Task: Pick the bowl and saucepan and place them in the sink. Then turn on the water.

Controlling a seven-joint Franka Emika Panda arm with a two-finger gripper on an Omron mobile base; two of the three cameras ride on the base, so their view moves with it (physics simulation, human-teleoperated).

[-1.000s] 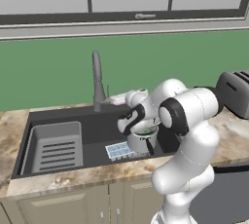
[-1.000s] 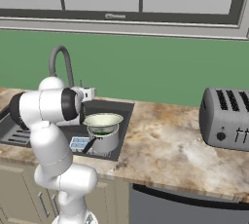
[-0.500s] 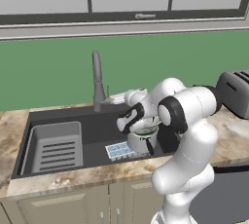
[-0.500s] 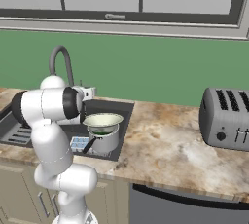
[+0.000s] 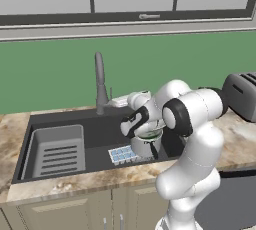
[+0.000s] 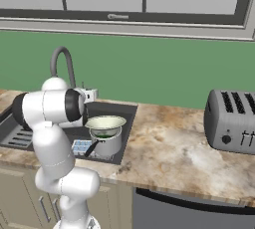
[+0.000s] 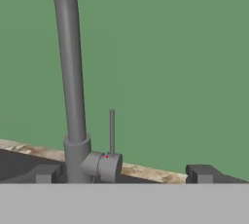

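Observation:
The pale bowl (image 5: 150, 134) (image 6: 105, 122) rests on top of the silver saucepan (image 5: 145, 147) (image 6: 108, 143), which stands in the right part of the dark sink (image 5: 35, 124) (image 6: 125, 107). Its dark handle points to the front. My gripper (image 5: 130, 123) (image 7: 124, 174) hangs open just left of the bowl, holding nothing. It faces the tall grey faucet (image 5: 100, 81) (image 6: 62, 59) (image 7: 70, 72) and its thin upright lever (image 7: 112, 131), which stand between the widely parted fingertips (image 7: 46, 173). No water runs from the faucet.
A ribbed grey tray insert (image 5: 55, 149) fills the sink's left half. A blue-and-white checked pad (image 5: 122, 154) (image 6: 81, 147) lies beside the saucepan. A toaster (image 6: 234, 121) (image 5: 242, 94) stands on the marble counter (image 6: 169, 143) to the right, before a green wall.
Almost nothing differs. My hand has edged very slightly left toward the faucet. The bowl and saucepan have stayed put in the sink.

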